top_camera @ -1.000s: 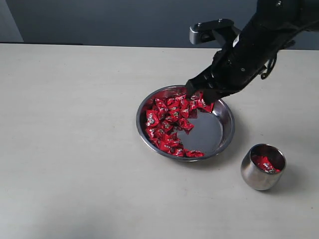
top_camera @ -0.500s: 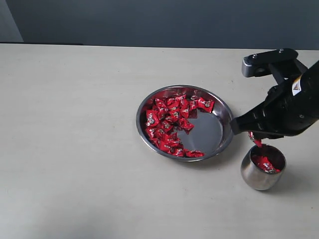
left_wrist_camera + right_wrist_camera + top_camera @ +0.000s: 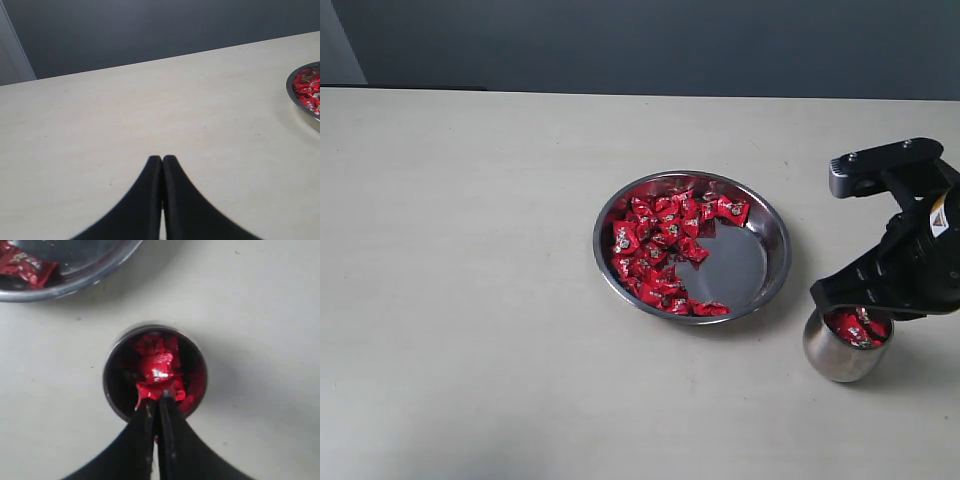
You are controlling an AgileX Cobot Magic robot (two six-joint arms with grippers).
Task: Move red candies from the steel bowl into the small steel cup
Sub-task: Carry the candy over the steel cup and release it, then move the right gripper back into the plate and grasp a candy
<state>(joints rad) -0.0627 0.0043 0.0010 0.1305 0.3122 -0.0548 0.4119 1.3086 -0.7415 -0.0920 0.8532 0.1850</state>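
The steel bowl (image 3: pixel 765 262) sits mid-table with many red candies (image 3: pixel 660 250) heaped on its left half. At the front right stands the small steel cup (image 3: pixel 832 360), with red candies (image 3: pixel 157 357) inside. My right gripper (image 3: pixel 156 402) hangs right over the cup's mouth, shut on a red candy (image 3: pixel 160 388) that dangles from its tips into the opening. In the exterior view the right gripper (image 3: pixel 860 310) covers part of the cup's rim. My left gripper (image 3: pixel 162 159) is shut with nothing in it, high over bare table, the bowl's edge (image 3: pixel 302 102) off to one side.
The pale table (image 3: pixel 470 280) stretches wide to the left of the bowl. A dark wall (image 3: pixel 620 40) runs along the table's far edge. The bowl's rim (image 3: pixel 75 285) lies close to the cup in the right wrist view.
My right gripper left the bowl's far rim carrying a red candy, swung to the front right and dropped down over the cup's mouth. Bowl and cup stayed put.
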